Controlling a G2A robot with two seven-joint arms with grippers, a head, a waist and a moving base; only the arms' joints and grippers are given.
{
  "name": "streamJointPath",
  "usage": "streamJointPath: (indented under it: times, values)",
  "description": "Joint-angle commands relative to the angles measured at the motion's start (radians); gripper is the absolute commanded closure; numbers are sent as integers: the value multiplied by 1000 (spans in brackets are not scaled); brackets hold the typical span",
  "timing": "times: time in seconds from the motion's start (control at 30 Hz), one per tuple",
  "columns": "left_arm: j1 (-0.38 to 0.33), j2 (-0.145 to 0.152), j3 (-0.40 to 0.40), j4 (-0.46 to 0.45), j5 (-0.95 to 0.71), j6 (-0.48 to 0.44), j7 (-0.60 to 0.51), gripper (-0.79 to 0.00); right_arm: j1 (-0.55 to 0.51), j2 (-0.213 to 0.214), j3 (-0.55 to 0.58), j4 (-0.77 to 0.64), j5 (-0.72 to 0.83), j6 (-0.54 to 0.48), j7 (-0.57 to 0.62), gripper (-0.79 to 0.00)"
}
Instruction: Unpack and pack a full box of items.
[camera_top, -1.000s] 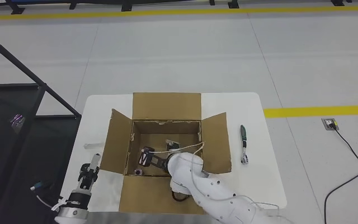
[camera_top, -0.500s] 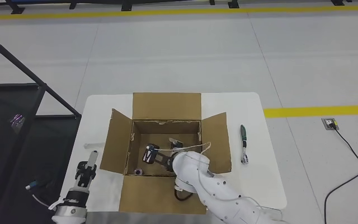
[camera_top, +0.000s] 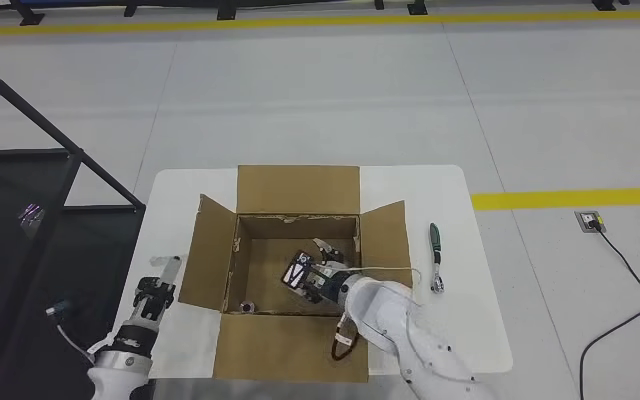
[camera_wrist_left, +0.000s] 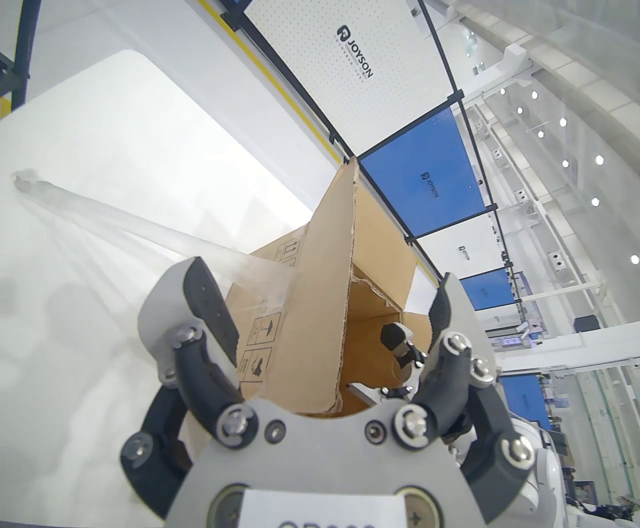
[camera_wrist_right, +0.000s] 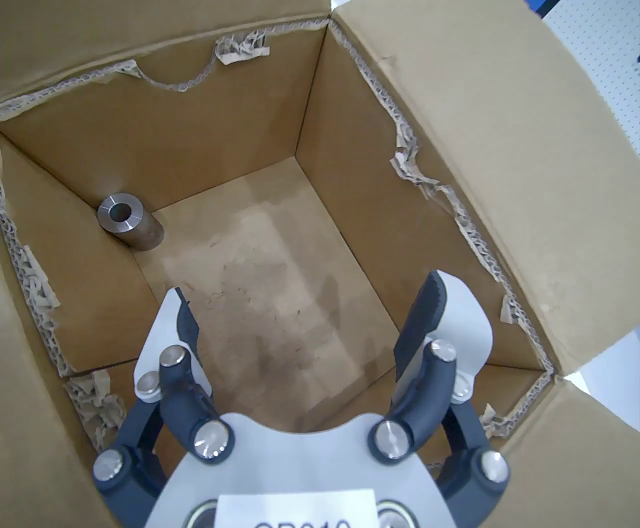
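An open cardboard box (camera_top: 385, 255) stands mid-table with its flaps folded out. My right gripper (camera_top: 305, 271) hangs inside it, open and empty (camera_wrist_right: 307, 295), above the bare box floor (camera_wrist_right: 280, 280). A small metal cylinder (camera_wrist_right: 131, 221) stands upright in one bottom corner of the box (camera_top: 246, 306). My left gripper (camera_top: 156, 294) is outside the box near the table's left edge, open and empty (camera_wrist_left: 320, 280), facing the box's left flap (camera_wrist_left: 325, 280). A clear plastic tube (camera_wrist_left: 125, 225) lies on the table beyond it (camera_top: 166, 261).
A green-handled ratchet tool (camera_top: 436, 256) lies on the white table (camera_top: 450, 190) right of the box. A black frame rack (camera_top: 60, 200) stands off the table's left side. The box walls (camera_wrist_right: 210, 115) have torn, ragged top edges.
My right gripper has shifted rightward inside the box, away from the cylinder's corner. My left gripper has risen a little, staying beside the box.
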Motion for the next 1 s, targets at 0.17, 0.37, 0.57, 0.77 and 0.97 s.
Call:
streamJointPath:
  times: [0.17, 0.37, 0.57, 0.77, 0.97]
  values:
    - [-39, 2, 8, -7, 56, 58, -45, -785, -33, 29, 43, -38, -93, -146, -95, -785]
    - [-22, 2, -13, 16, 64, 18, -50, -785, -139, 76, 151, -112, -186, -253, -354, -785]
    - [-5, 1, -10, 34, 93, -26, -39, -785, -340, 118, 277, -272, -220, -244, -549, -785]
    - [23, -4, 3, 38, 106, -51, 5, -785, -372, 121, 293, -297, -213, -234, -542, -785]
    - [30, -5, 7, 40, 108, -55, 17, -785, -381, 124, 293, -300, -202, -254, -565, -785]
